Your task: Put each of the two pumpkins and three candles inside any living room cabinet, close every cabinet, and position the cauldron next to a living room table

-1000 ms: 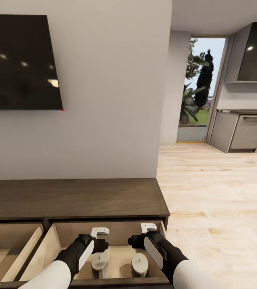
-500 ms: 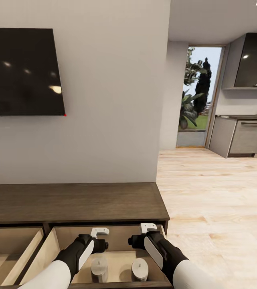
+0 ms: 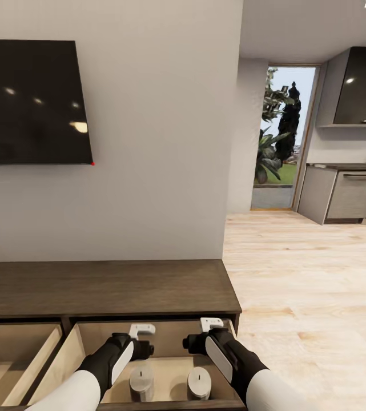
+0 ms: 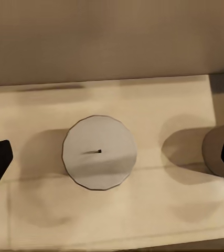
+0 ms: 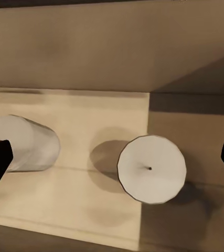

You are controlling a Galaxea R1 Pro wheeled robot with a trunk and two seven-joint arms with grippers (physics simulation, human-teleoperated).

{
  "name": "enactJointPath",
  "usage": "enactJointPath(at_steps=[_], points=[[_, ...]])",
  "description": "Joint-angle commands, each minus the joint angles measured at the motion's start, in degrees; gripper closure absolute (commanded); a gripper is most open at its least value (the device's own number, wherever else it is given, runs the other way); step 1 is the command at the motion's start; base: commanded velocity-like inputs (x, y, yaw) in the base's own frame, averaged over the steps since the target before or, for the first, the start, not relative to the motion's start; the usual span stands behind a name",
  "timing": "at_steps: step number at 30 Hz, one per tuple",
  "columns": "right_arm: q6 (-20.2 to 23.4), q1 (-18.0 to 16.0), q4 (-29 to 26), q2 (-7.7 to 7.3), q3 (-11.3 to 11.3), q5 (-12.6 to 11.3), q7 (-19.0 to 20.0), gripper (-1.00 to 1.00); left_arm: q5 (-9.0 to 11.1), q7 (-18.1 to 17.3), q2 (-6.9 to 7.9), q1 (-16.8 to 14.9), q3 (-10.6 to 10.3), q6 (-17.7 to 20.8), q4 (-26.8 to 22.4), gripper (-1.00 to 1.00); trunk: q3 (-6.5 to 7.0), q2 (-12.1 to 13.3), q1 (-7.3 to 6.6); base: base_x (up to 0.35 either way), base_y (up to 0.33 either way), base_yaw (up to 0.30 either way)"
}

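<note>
The long dark-brown cabinet (image 3: pixel 103 288) stands against the wall with two drawers pulled out. Two white candles (image 3: pixel 141 379) (image 3: pixel 198 381) stand upright side by side in the right drawer's beige interior. My left gripper (image 3: pixel 142 329) hovers open above the left candle (image 4: pixel 99 152), apart from it. My right gripper (image 3: pixel 211 323) hovers open above the right candle (image 5: pixel 151 168), with the other candle (image 5: pixel 25 143) off to the side. Neither gripper holds anything. The pumpkins, cauldron and table are out of view.
The left drawer (image 3: pixel 11 354) is open with nothing visible inside. A black TV (image 3: pixel 31 103) hangs on the wall above the cabinet. Pale wood floor (image 3: pixel 308 297) runs right toward a doorway (image 3: pixel 277 137) and the grey kitchen units (image 3: pixel 351 194).
The head camera tilted up a little in the first half second, so the whole picture shifted down. Both arms and the candles kept their places.
</note>
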Motion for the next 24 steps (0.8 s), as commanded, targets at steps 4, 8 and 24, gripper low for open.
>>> enactJointPath(at_steps=[4, 8, 24], points=[[0.27, -0.02, -0.06, 0.00, -0.02, -0.52, -0.48, -1.00, 0.60, 0.33, 0.05, -0.01, -0.36, 1.98, -0.16, -1.00, -0.06, -0.03, -0.01, 0.000, 0.000, 0.000], [0.54, -0.03, -0.06, 0.00, -0.13, -0.52, -0.49, -1.00, 0.51, 0.33, 0.05, -0.01, -0.29, 3.03, -0.06, -1.00, -0.06, -0.03, -0.01, 0.000, 0.000, 0.000], [3.34, -0.09, -0.32, -0.25, -0.23, -0.28, 2.47, -1.00, 0.99, 0.30, 0.47, -0.01, -0.10, 6.46, -0.49, -1.00, -0.06, -0.03, -0.01, 0.000, 0.000, 0.000]])
